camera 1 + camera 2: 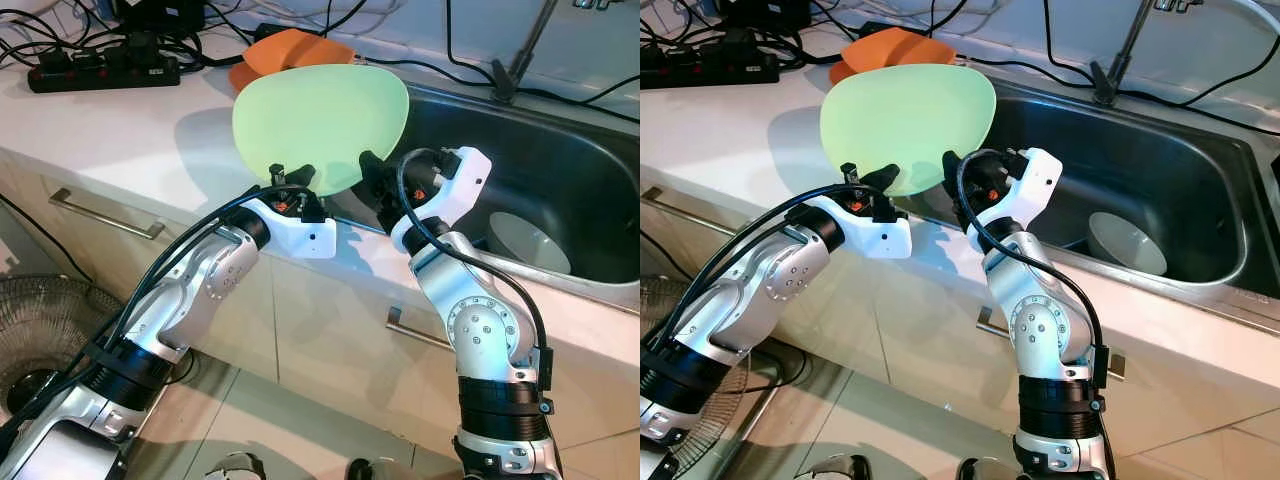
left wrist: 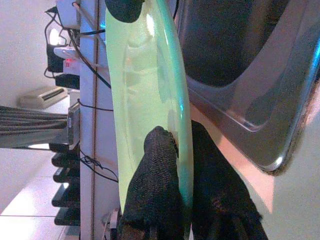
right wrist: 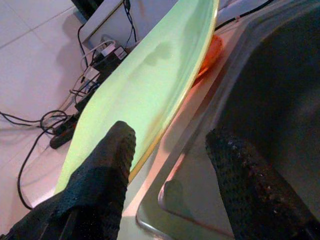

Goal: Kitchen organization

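While both my arms reach up over the counter's front edge, my left gripper (image 1: pixel 297 192) pinches the near rim of a pale green plate (image 1: pixel 320 125), one black finger (image 2: pixel 152 187) on each face of it, clamped tight. That plate is held roughly level in the air, above the strip of counter where the worktop meets the sink, its broad face turned upward.

My right gripper (image 1: pixel 372 178) sits just beside the left, at the plate's near right rim, with its fingers spread apart; one finger (image 3: pixel 107 165) lies against the plate's edge (the other hangs over the sink side, touching nothing I can make out).

Below my wrists run cream cabinet fronts with metal bar handles (image 1: pixel 105 213), and a round fan grille (image 1: pixel 40 330) stands on the tiled floor to my left.

Beyond the plate, the white counter (image 1: pixel 110 140) stretches left. An orange plate (image 1: pixel 290 52) lies flat on it just behind the green one. To the right is the steel sink (image 1: pixel 560 170), with a white bowl (image 1: pixel 530 240) lying in its basin. Farther back, a black power strip (image 1: pixel 100 70) rests on the counter among tangled cables, and a dark faucet stem (image 1: pixel 525 50) rises behind the sink.
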Robot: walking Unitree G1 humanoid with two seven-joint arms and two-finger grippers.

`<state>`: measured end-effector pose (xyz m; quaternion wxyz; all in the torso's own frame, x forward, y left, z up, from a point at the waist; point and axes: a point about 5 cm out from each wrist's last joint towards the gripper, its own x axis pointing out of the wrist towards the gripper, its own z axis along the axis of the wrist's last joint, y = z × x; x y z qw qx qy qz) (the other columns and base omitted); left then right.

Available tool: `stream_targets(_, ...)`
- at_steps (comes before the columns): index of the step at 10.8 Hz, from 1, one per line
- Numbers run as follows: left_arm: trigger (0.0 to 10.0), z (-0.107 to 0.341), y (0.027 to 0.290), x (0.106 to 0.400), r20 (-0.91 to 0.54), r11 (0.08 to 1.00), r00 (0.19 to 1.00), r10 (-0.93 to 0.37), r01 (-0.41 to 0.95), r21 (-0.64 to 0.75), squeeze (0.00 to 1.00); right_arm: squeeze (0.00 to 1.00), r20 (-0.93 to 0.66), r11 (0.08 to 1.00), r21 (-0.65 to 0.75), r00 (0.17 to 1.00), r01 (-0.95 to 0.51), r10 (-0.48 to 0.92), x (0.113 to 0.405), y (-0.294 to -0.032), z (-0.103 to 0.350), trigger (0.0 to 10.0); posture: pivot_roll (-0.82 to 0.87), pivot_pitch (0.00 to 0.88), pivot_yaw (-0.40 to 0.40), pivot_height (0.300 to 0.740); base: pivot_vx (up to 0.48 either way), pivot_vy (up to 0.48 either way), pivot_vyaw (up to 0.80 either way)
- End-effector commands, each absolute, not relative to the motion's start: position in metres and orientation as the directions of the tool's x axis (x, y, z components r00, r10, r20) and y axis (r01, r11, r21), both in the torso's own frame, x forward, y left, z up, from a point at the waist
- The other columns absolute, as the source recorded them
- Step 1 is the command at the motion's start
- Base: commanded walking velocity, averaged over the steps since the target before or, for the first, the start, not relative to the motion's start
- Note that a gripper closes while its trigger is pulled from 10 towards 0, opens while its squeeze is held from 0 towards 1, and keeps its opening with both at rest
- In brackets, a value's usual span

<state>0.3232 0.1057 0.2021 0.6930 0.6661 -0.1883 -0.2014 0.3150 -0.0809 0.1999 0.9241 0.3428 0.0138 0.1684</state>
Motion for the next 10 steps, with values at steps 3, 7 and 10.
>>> stream_targets(3, 10.0, 0.213, 0.098, 0.316, 0.062, 0.053, 0.816, -0.575, -0.039, 0.998, 0.0, 0.0, 0.097, 0.556, 0.784, 0.938, -0.277, 0.332, 0.32, -0.061, 0.207, 10.0, -0.01, 0.07, -0.067, 0.74, 0.0, 0.0, 0.0)
stream_targets(7, 10.0, 0.212, 0.096, 0.315, 0.06, 0.05, 0.811, -0.582, -0.038, 0.998, 0.0, 0.0, 0.107, 0.461, 0.847, 0.934, -0.265, 0.34, 0.323, -0.056, 0.213, 10.0, -0.01, 0.08, -0.072, 0.74, 0.0, 0.0, 0.0)
stream_targets(10, 10.0, 0.209, 0.095, 0.314, 0.045, 0.037, 0.807, -0.589, -0.029, 0.999, 0.0, 0.0, 0.128, 0.416, 0.867, 0.929, -0.275, 0.347, 0.328, -0.053, 0.223, 10.0, -0.01, 0.08, -0.072, 0.74, 0.0, 0.0, 0.0)
